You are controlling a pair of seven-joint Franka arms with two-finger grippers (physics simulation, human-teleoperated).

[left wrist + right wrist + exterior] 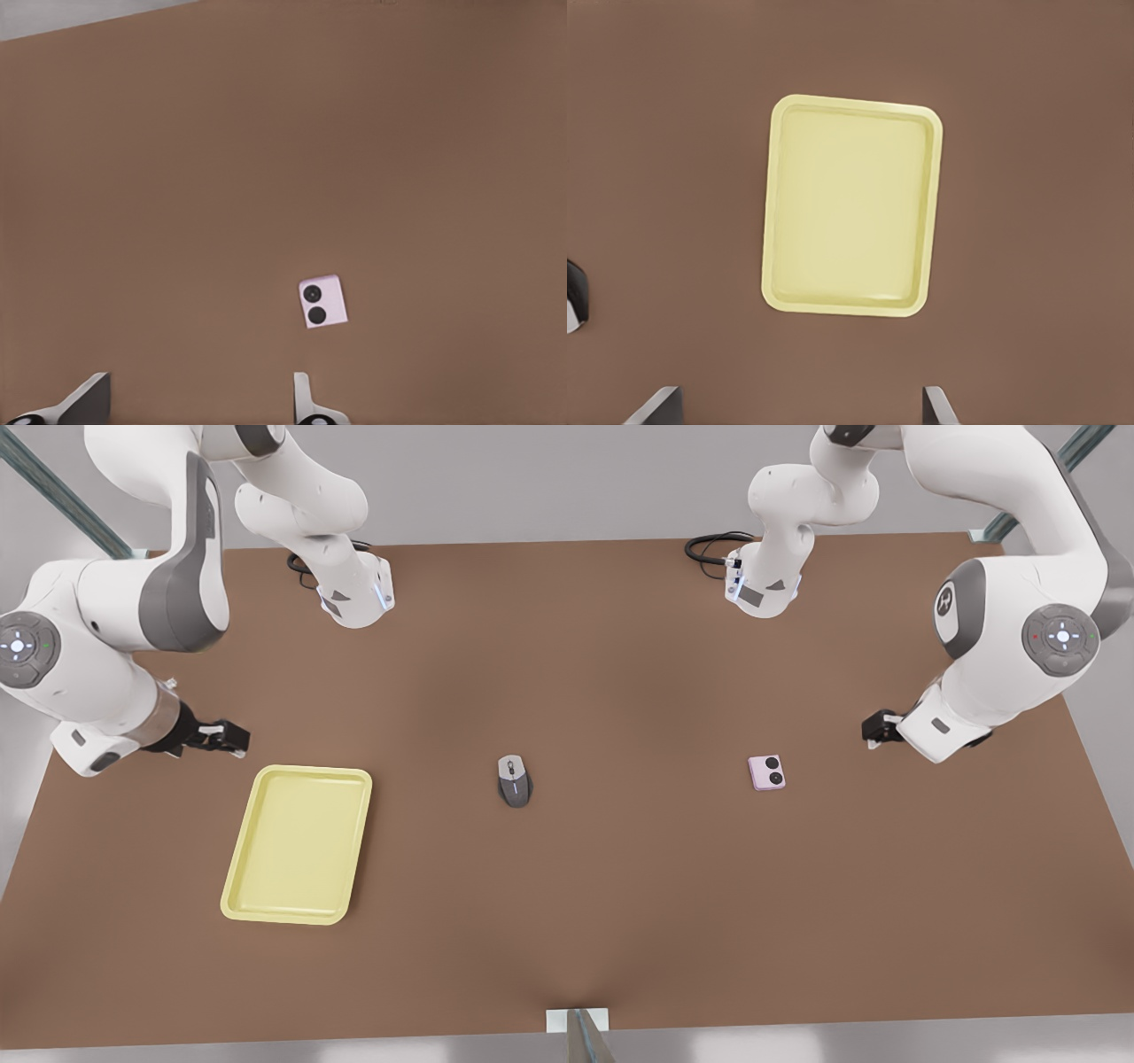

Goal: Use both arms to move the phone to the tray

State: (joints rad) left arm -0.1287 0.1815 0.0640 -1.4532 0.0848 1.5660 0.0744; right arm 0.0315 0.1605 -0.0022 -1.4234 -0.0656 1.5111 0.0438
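Brown counter (620, 903), listed near to far in the front view. Tray (299, 844): pale yellow, flat on the counter toward the front view's left, nothing in it. Grey mouse (515, 780): mid-counter. Phone (767, 771): pink, camera side up, on the counter toward the front view's right, well apart from the tray. Right gripper (232, 738): hovering just beyond the tray, fingers (660, 405) spread. Left gripper (875, 729): near the phone, fingers (303, 394) spread, holding nothing.

Pale pink phone (767, 772), pale yellow tray (255, 841), grey mouse (514, 780), brown table (620, 903)
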